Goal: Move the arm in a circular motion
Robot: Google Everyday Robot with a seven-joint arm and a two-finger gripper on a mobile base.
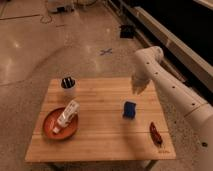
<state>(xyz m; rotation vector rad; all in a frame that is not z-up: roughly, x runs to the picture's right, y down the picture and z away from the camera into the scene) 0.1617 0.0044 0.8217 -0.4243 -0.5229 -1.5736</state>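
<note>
Segments of thick white tubing are joined into the arm (172, 89), which is brought in from the lower right edge of the view and is raised to a rounded joint beyond the far right corner of the counter (100, 145). From that joint the last link is turned downward, and the gripper (139, 85) is held at its end, over the far right part of the wooden top, near the back edge. It is kept apart from everything on the counter, and nothing is seen held in it (whether it is released or clenched cannot be told).

A white cup (68, 88) with dark items standing in it is placed near the far left corner. Nearer the front left, an orange-red plate (49, 131) is set, and a white bottle (67, 115) is laid on it on its side. A small blue block (130, 109) is found right of centre, below the gripper in the view and well apart from the plate. A slim red item (155, 134) is laid near the front right corner. On the floor (30, 55) beyond the counter, a blue cross (105, 51) is marked.
</note>
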